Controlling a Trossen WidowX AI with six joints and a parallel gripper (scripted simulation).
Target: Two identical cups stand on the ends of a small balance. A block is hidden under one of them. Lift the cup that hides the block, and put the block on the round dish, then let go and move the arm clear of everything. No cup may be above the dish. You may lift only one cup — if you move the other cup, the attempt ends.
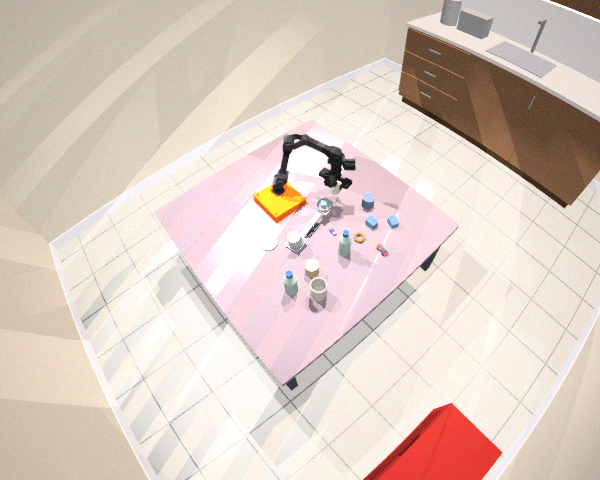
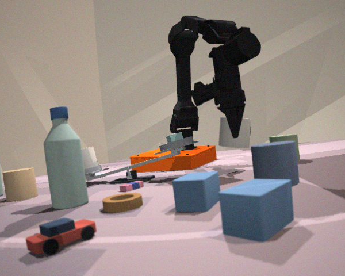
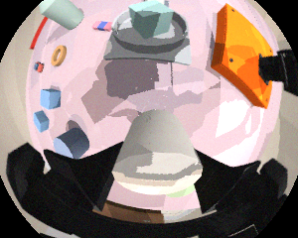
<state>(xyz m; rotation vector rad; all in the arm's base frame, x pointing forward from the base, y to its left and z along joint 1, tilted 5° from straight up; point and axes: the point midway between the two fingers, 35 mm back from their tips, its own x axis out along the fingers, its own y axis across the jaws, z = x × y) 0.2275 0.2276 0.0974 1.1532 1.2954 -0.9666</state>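
My gripper [image 1: 335,186] [image 2: 236,135] [image 3: 156,147] is shut on a pale grey-white cup [image 1: 334,190] [image 2: 225,133] [image 3: 157,139], held a little above the table beyond the balance's raised end. The small teal block [image 1: 323,204] [image 2: 175,137] [image 3: 150,21] lies uncovered in the raised pan [image 2: 167,146] [image 3: 139,46]. The balance beam [image 1: 314,222] [image 2: 114,171] is tilted. The other white cup [image 1: 294,238] [image 2: 89,157] stands on the lower end, partly behind a bottle in the exterior view. The round white dish [image 1: 268,243] is bare beside that end.
A blue cylinder [image 1: 367,201] [image 2: 275,163] [image 3: 72,144] and two blue blocks [image 2: 196,192] [image 2: 256,210] stand near the held cup. A green cylinder [image 2: 285,138] is behind. A green bottle [image 1: 344,245] [image 2: 65,169] stands near the balance. The orange base [image 1: 279,202] [image 2: 172,160] [image 3: 238,64] lies opposite.
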